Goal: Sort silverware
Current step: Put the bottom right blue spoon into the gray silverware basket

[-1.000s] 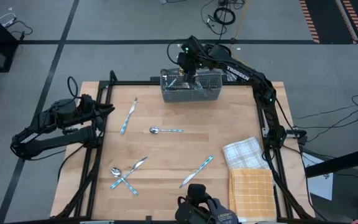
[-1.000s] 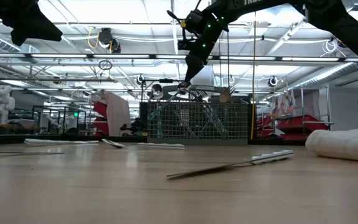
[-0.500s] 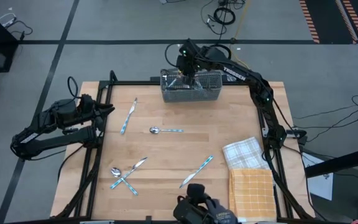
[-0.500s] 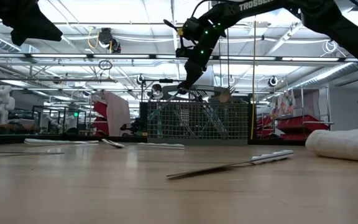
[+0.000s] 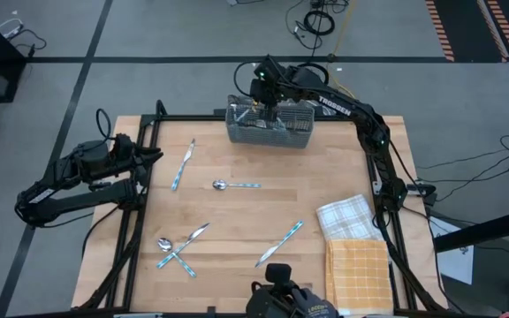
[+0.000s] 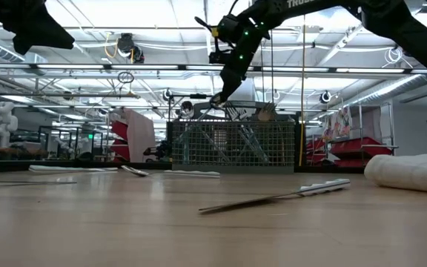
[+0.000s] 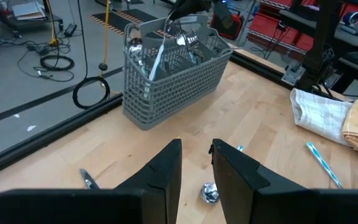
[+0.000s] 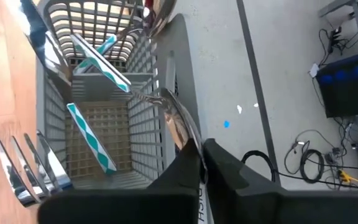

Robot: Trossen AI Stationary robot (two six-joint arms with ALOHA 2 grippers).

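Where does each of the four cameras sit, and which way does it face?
High view: overhead, looking straight down; both arms show, right claw over the caddy.
Low view: table height, looking level across at the caddy; the right arm comes in from above.
Left wrist view: behind the left claw, facing the caddy.
Right wrist view: above the caddy, looking in past the shut right claw.
All four share the caddy.

Wood table [image 5: 237, 230] w/ caddy [image 5: 269, 128], scattered silverware [image 5: 236, 185], two towels [image 5: 352, 238].

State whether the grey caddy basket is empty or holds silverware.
Holds silverware: forks and blue-handled pieces stand inside the caddy basket.
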